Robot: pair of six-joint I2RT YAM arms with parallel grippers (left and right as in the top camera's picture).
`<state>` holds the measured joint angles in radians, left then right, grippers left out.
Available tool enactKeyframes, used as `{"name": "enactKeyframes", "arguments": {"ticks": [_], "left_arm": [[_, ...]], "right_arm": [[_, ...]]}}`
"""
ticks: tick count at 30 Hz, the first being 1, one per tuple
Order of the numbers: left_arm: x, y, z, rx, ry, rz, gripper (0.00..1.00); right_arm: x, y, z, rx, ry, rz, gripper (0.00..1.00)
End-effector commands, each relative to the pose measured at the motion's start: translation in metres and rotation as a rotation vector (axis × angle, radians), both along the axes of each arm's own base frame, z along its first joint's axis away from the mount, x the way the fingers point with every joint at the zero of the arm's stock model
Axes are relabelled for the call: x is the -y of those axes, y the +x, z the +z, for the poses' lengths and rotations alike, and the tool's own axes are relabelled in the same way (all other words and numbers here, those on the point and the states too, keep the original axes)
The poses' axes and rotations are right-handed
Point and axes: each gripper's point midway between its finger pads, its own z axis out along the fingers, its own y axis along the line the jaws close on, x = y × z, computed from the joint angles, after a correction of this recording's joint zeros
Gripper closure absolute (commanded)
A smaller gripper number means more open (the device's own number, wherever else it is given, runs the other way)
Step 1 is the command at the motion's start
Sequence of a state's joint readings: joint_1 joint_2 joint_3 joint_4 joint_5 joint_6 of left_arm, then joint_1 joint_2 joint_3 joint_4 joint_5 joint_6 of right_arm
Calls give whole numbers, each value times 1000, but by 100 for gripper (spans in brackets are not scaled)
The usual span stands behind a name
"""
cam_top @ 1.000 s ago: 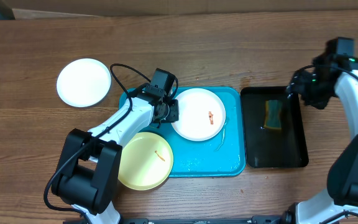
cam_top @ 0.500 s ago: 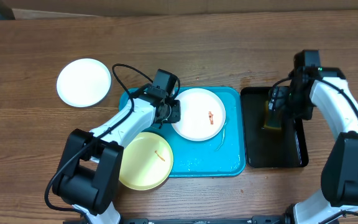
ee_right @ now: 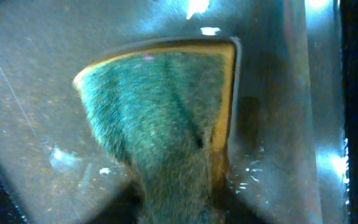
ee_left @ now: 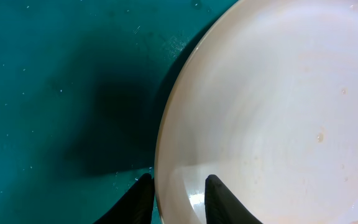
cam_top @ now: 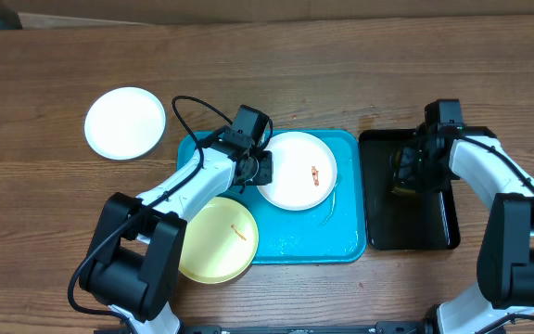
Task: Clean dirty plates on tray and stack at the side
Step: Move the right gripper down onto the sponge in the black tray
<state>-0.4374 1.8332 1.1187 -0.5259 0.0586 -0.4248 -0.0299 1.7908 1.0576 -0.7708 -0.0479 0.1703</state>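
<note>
Tips of the right pincer (cam_top: 408, 170) hidden behind the sponge (ee_right: 160, 106) it squeezes (black tray (cam_top: 415, 232), frame right), left pincer (ee_left: 179, 190) part open over white plate (ee_left: 272, 112) at its left rim, blue tray (ee_left: 61, 93) beneath

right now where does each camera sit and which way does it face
overhead: above the table, looking straight down on tray, black tray and both arms.
left wrist: on the left arm, looking down at the white plate; left pincer is part open at its rim.
right wrist: on the right arm, looking down at the sponge; right pincer squeezes it.
shared: overhead and left wrist both show the plate's red smear.
</note>
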Motion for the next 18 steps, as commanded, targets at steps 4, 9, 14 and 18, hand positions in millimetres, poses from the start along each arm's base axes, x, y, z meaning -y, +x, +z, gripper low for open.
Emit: {"name": "enactKeyframes", "arguments": {"ticks": [4, 9, 14, 18], "left_arm": [[-1, -2, -6, -11, 10, 15, 69], [-1, -2, -6, -12, 10, 14, 66], [-1, -2, -6, -12, 10, 15, 65], [-1, -2, -6, -12, 10, 15, 64]], "right_arm": [[-2, 0, 1, 10, 5, 8, 54], [-3, -7, 0, -18, 7, 7, 39], [-6, -22, 0, -81, 29, -7, 64], [-11, -22, 0, -81, 54, -4, 86]]}}
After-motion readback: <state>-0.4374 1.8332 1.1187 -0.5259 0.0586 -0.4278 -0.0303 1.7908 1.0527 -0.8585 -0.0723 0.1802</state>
